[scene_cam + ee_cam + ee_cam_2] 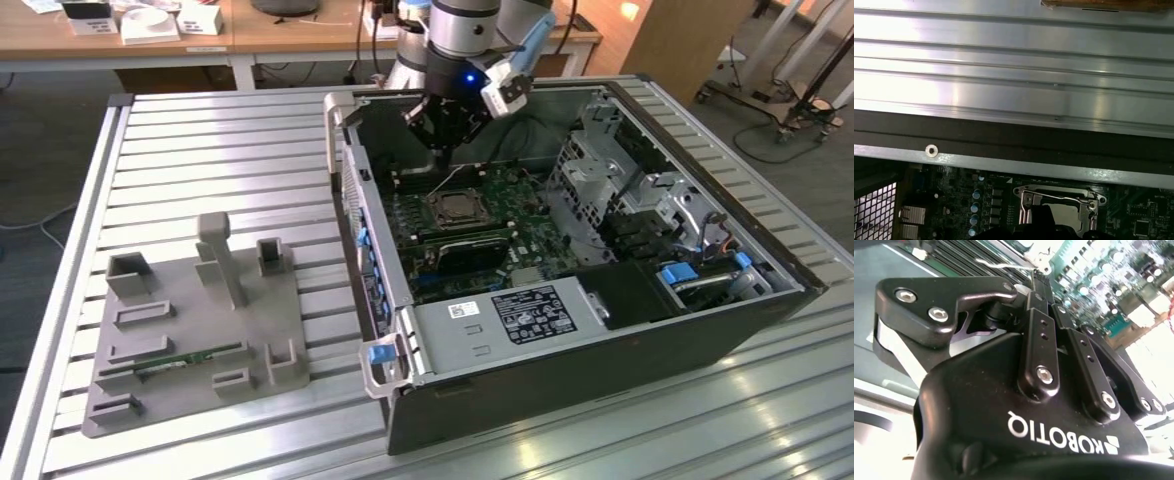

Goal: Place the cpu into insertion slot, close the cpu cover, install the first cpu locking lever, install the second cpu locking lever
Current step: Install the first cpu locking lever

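In the exterior view my gripper (442, 150) hangs inside the open computer case, a little above and behind the insertion slot (461, 208) on the green board. Its fingers (1037, 295) meet at the tips, shut, and I see nothing held between them. In the first wrist view the silvery cpu cover (1026, 200) lies flat on the socket. A pale flat surface, apparently the cpu (1066, 217), shows through its window. A thin wire locking lever (1069, 198) runs along the cover's edge. The gripper's dark body hides the near part of the socket.
The case's wall (350, 170) stands close at the exterior view's left of the gripper. Drive cages (627, 190) rise at the right, with a boxed power supply (514, 315) near the front. A grey fixture block (187, 320) sits on the slatted table (200, 150).
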Robot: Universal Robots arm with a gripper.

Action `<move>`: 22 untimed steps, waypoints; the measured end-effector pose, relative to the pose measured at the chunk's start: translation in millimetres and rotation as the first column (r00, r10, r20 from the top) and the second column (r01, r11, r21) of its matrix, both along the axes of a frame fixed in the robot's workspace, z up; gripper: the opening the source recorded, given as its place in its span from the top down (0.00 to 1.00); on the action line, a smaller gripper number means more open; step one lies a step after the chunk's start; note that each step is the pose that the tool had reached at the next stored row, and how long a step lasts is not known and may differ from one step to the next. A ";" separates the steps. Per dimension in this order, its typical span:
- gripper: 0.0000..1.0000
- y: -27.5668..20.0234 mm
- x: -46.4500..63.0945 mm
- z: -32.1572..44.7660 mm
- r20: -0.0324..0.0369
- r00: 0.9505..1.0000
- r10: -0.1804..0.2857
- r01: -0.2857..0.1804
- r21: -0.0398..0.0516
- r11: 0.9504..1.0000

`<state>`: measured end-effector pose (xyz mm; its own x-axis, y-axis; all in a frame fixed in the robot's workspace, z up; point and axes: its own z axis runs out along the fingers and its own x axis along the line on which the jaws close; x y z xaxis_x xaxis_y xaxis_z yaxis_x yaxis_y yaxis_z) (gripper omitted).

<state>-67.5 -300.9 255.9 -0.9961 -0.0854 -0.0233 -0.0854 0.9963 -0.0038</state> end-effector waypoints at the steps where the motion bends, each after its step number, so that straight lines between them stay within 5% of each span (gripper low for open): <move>1: 0.90 0.0 2.2 -0.5 0.000 1.000 0.001 -0.001 0.000 1.000; 18: 0.90 0.4 5.3 -4.6 0.000 1.000 0.007 -0.007 0.002 1.000; 22: 0.90 5.0 9.3 -9.3 0.000 1.000 0.006 -0.006 0.002 1.000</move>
